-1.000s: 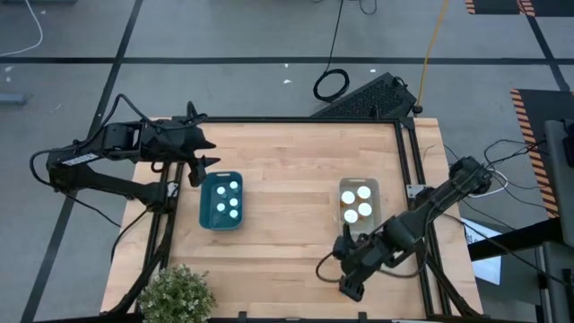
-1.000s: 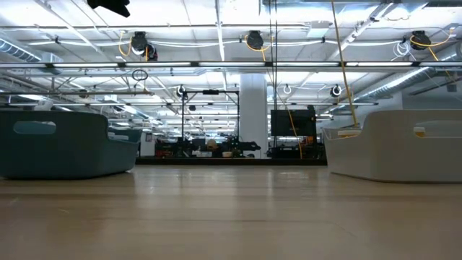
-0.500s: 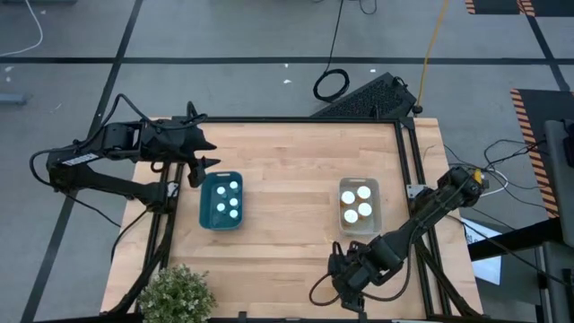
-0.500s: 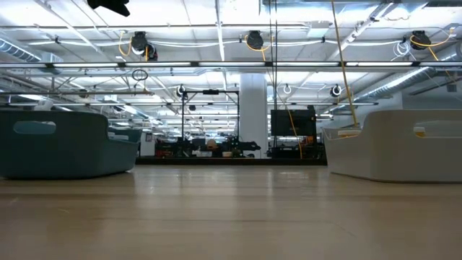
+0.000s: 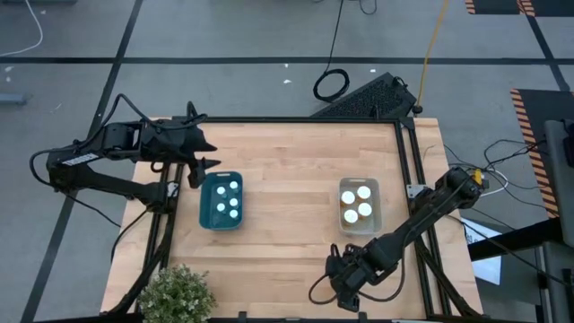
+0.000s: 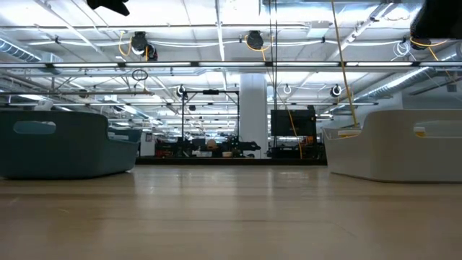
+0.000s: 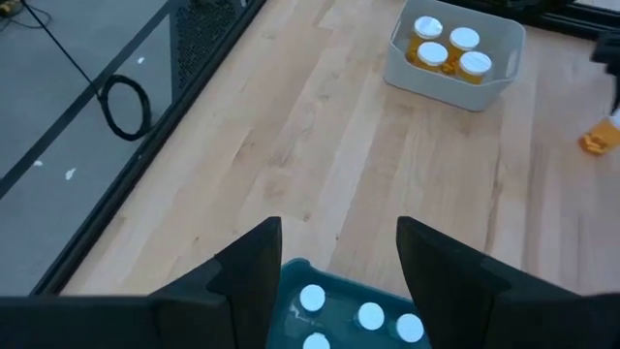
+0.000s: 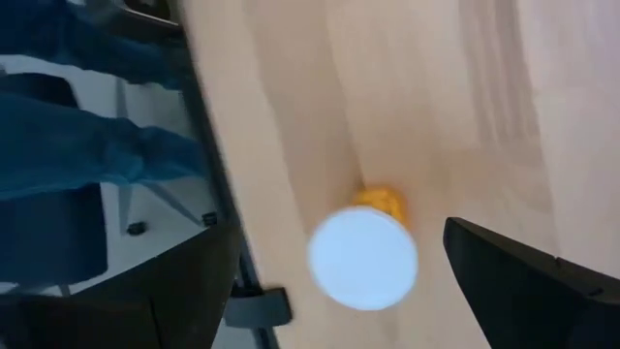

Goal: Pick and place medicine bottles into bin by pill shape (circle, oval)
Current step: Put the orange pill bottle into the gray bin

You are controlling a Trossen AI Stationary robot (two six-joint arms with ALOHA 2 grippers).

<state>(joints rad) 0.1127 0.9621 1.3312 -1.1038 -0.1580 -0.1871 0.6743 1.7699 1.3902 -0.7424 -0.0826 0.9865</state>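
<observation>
Right gripper [image 8: 339,281] low at the near edge of the pale wooden plank table [image 5: 296,161], fingers spread wide either side of one amber-bodied bottle with a round white cap [image 8: 363,254].

I count five white-capped bottles [image 5: 225,200] in the rounded teal plastic bin [image 5: 204,212] and four more, amber-bodied [image 7: 444,47], in the white plastic bin [image 5: 376,212]. My left gripper [image 7: 339,267] hovers just beside the teal bin's far edge, fingers parted, holding nothing.

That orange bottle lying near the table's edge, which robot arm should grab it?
The right arm, probably. Its open pincer hovers right around the orange bottle, while the left pincer sits far away beside the blue bin.
</observation>
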